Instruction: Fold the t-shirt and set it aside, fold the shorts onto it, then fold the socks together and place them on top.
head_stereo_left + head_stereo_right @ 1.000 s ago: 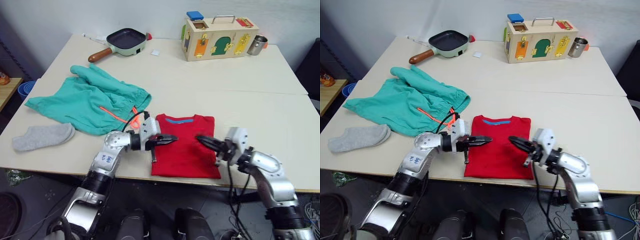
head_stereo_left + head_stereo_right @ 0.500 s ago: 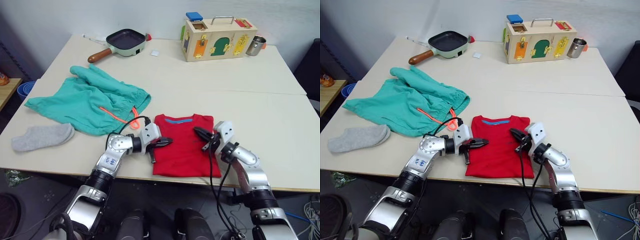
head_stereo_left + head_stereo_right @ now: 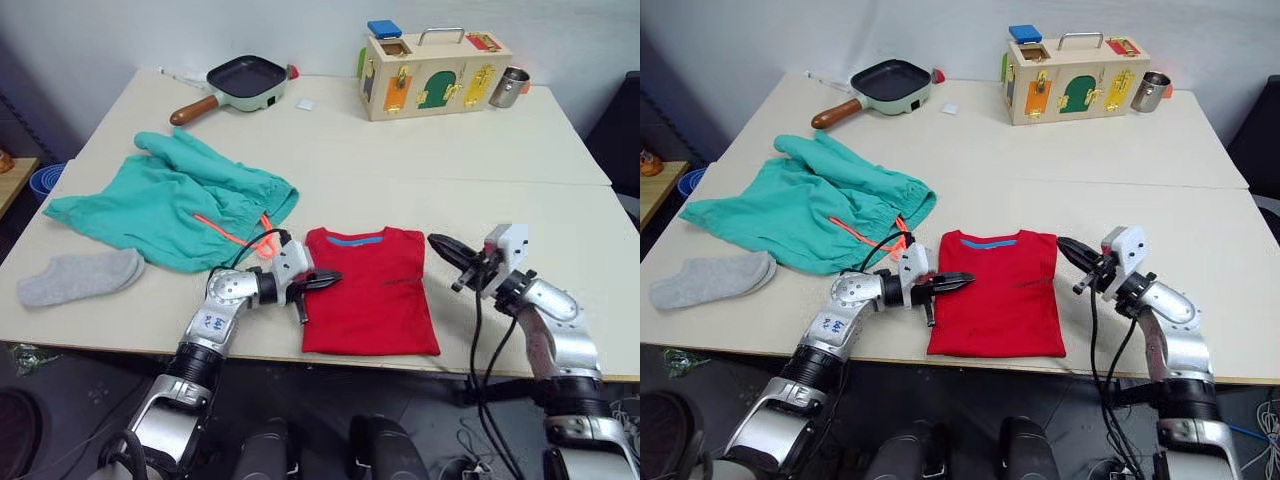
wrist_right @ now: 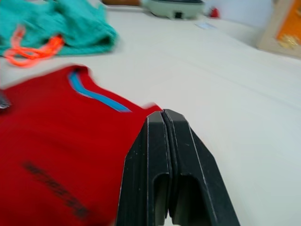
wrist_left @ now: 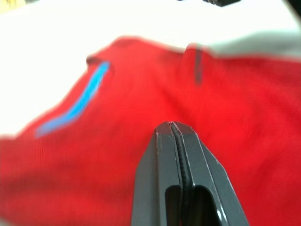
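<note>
Folded t-shirt point(image 3: 368, 290) lies centre-frame between the left gripper point(image 3: 330, 277) and right gripper point(image 3: 438, 243), both pressed together, empty.

Even, bright overhead light fell across the pale surface point(image 3: 520, 200), casting only faint, soft shadows. Both head views were sharp, while both wrist views were blurred, the t-shirt point(image 5: 141, 117) smeared and the far surface washed out.

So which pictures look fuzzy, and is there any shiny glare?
Left wrist view: the t-shirt is smeared and soft, though the left gripper looks sharp. Right wrist view: the shorts are blurry. Eye views: sharp, soft even light, faint shadows, no strong glare on the table.
</note>
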